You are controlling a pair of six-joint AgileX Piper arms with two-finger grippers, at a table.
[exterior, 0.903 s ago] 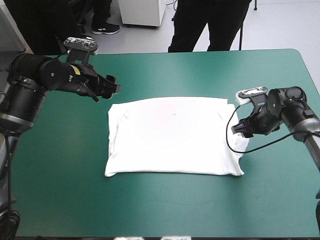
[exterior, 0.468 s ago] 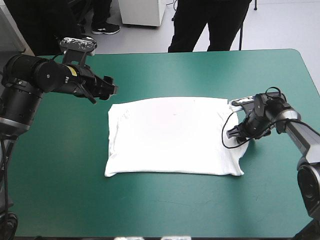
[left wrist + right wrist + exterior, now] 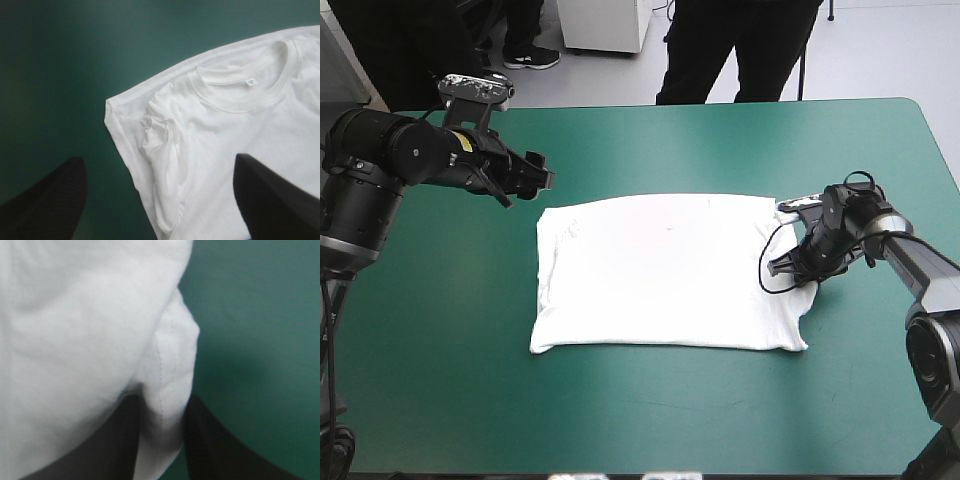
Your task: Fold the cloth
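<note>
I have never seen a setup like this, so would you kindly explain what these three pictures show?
This is a robot with two arms at a table with a teal-green cover. The wide picture is taken from above and behind it; the other two come from cameras on each wrist, looking along that arm's black fingers. A white T-shirt lies folded flat on the table. The left gripper hovers open near the shirt's corner beside the collar, holding nothing. The right gripper is closing on the T-shirt's opposite edge, with a fold of hem between its fingers.
</note>
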